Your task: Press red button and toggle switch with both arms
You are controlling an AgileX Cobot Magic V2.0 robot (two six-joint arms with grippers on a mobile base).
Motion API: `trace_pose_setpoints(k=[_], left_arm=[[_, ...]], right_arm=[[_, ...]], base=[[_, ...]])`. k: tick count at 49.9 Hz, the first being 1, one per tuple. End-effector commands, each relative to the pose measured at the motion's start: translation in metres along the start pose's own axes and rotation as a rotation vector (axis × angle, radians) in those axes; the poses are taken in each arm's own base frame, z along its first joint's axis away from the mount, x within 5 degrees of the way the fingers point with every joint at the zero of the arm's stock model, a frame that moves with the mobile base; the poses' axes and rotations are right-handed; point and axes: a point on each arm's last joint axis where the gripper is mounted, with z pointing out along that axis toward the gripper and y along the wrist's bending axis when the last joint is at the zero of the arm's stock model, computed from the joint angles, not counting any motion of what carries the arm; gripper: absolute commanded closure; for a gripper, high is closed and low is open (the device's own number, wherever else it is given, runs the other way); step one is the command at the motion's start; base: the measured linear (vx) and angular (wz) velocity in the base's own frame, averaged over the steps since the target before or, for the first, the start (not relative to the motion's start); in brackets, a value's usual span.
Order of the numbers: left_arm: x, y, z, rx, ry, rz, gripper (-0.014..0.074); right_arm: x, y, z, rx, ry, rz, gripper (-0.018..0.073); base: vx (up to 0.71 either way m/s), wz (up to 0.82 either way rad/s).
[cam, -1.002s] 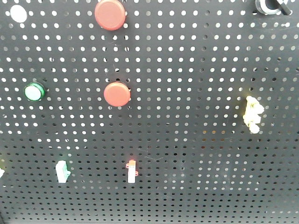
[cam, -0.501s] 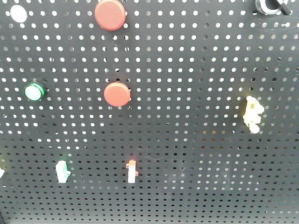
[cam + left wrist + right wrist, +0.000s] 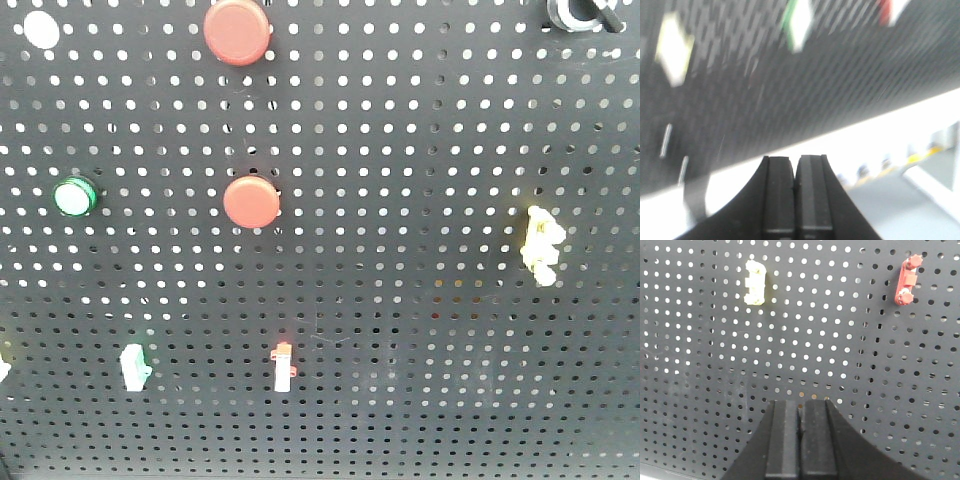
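The larger red button (image 3: 237, 32) sits at the top of the black pegboard (image 3: 420, 150). A smaller red button (image 3: 251, 201) is below it. Small toggle switches are on the board: green-white (image 3: 133, 365), red-white (image 3: 284, 366) and yellow (image 3: 541, 243). No arm shows in the front view. My left gripper (image 3: 796, 165) is shut and empty, near the board's lower edge; that view is blurred. My right gripper (image 3: 801, 407) is shut and empty. It faces the board below a yellow switch (image 3: 755, 282) and a red switch (image 3: 908, 280).
A green round button (image 3: 75, 196) and a white round disc (image 3: 40, 28) are at the board's left. A black fitting (image 3: 580, 12) is at the top right. Blurred yellow (image 3: 674, 47), green (image 3: 797, 25) and red (image 3: 890, 10) switches show above the left gripper.
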Motion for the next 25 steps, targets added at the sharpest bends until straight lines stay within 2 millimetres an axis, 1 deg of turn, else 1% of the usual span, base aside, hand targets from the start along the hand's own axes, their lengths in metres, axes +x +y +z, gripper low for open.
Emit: trace_pose_setpoints(k=[1,3,7,25], left_arm=[[0.0037,0.0041,-0.0009,-0.077,-0.122,-0.046,0.0594],[0.0083,0.0039,-0.0015,-0.086,-0.124,-0.064,0.0594],[0.009,0.0043,-0.0011,-0.09,-0.093,-0.031,0.0594],[0.0088,0.0042,-0.0012,-0.088,-0.095,-0.039,0.0594]], right_arm=[[-0.0127,-0.0051,0.0002,0.051,-0.065,0.005,0.0562],[-0.0127,-0.0051,0.0002,0.051,-0.065,0.005,0.0562],[-0.0127,-0.0051,0.0002,0.051,-0.065,0.005,0.0562],[-0.0127,-0.0051,0.0002,0.051,-0.065,0.005,0.0562]], base=[[0.0,0.0],[0.0,0.0],[0.0,0.0],[0.0,0.0]])
